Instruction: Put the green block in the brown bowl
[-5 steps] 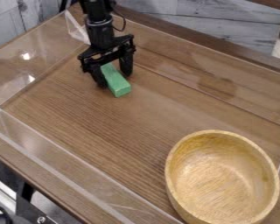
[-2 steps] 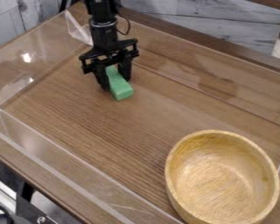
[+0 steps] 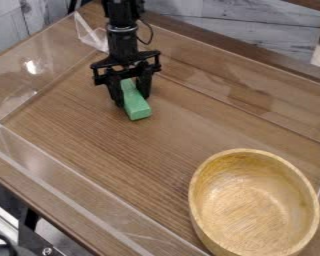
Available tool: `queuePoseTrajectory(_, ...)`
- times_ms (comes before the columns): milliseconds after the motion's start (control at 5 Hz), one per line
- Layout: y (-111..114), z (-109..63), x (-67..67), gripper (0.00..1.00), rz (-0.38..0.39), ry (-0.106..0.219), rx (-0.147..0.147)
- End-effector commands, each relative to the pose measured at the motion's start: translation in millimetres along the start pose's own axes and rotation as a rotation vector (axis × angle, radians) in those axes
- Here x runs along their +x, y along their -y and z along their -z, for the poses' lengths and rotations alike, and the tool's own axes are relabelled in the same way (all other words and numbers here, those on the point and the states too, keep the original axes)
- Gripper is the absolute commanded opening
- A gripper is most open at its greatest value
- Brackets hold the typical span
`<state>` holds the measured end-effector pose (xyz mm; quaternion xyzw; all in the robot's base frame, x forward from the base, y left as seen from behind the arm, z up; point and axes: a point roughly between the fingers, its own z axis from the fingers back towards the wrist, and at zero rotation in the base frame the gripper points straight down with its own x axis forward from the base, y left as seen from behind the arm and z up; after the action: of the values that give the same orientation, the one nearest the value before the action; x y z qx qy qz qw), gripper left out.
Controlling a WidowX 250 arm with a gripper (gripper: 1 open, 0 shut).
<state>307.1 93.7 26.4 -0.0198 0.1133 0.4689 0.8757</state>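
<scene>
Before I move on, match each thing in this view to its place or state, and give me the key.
1. small bright-green rectangular block
2. large round light-brown wooden bowl
3. black robot pincer
4. brown wood-grain table

A. at the lower right, with nothing in it
B. the surface under the bowl
C. closed on the block
D. between the pincer's fingers, outside the bowl

Right pairs: 1-D, 2-A, 3-C, 4-B
</scene>
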Motion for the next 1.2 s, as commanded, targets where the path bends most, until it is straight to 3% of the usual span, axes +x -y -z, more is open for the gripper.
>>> queuePoseTrajectory(0, 7, -44.5, -3.3, 0.00, 0.062, 0.089, -0.045)
queuePoseTrajectory(400, 5, -57.1, -16.3, 0.00, 0.149, 0.073, -0.016)
queuePoseTrajectory(1000, -3, -63.9, -35.7, 0.00, 0.251, 0.053, -0.034)
